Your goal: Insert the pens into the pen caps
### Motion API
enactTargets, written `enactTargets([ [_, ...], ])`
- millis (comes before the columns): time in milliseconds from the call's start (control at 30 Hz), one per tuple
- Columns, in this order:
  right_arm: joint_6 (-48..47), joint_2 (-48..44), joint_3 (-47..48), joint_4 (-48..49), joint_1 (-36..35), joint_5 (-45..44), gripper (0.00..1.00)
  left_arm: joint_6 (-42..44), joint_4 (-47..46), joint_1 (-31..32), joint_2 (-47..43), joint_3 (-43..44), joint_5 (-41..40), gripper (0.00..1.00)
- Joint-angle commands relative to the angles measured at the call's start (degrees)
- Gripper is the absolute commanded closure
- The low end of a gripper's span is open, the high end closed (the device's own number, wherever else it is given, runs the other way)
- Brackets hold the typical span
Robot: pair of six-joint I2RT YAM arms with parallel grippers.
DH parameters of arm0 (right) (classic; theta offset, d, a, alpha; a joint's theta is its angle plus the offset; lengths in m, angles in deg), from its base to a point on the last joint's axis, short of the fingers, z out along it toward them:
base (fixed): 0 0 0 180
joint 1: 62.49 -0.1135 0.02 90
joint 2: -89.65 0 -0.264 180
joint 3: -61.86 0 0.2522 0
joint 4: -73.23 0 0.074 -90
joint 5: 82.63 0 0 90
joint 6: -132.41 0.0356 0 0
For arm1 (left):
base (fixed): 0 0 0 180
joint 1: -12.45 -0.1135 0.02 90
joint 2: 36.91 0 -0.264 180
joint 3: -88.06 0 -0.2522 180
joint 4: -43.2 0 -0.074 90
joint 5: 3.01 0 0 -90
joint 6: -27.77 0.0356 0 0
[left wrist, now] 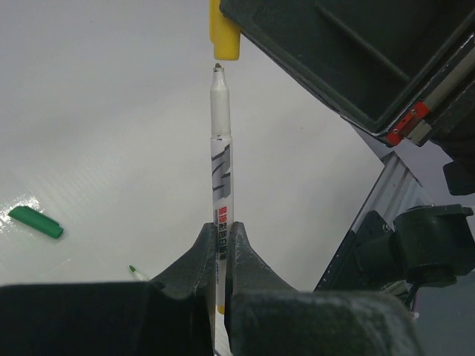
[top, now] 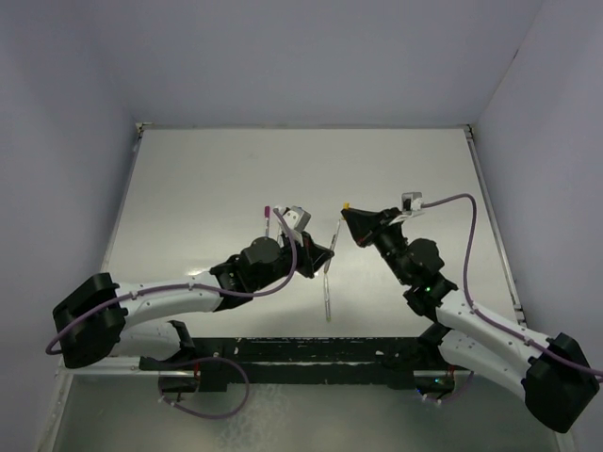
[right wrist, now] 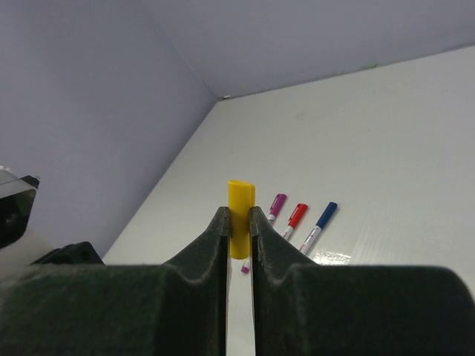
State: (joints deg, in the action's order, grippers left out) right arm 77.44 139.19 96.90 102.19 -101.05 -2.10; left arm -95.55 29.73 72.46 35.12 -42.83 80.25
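Observation:
My left gripper (left wrist: 220,226) is shut on a white-grey pen (left wrist: 220,141) and holds it upright with its bare tip up. My right gripper (right wrist: 237,211) is shut on the yellow cap (right wrist: 240,215). In the left wrist view the yellow cap (left wrist: 225,33) hangs just above the pen tip with a small gap between them. In the top view the left gripper (top: 325,254), its pen (top: 336,235), the right gripper (top: 351,217) and the cap (top: 347,203) meet above the table's middle.
Three capped pens lie side by side on the table: purple (right wrist: 276,205), red (right wrist: 296,216), blue (right wrist: 320,222). A loose green cap (left wrist: 35,222) and a green pen tip (left wrist: 136,272) lie on the table. Another pen (top: 327,297) lies near the front.

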Motion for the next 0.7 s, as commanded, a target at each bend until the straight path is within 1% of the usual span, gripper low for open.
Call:
enactTargets([
  [0,2.3,-0.1,-0.9,10.4,0.1,-0.6,1.0,0.5,-4.4,-0.2,0.4,-0.1,0.3,1.0],
  [667,3.2,1.4,-1.4,10.2,0.1,0.1,1.0,1.2,-4.5,-0.3,1.2,1.0,0.2,1.0],
])
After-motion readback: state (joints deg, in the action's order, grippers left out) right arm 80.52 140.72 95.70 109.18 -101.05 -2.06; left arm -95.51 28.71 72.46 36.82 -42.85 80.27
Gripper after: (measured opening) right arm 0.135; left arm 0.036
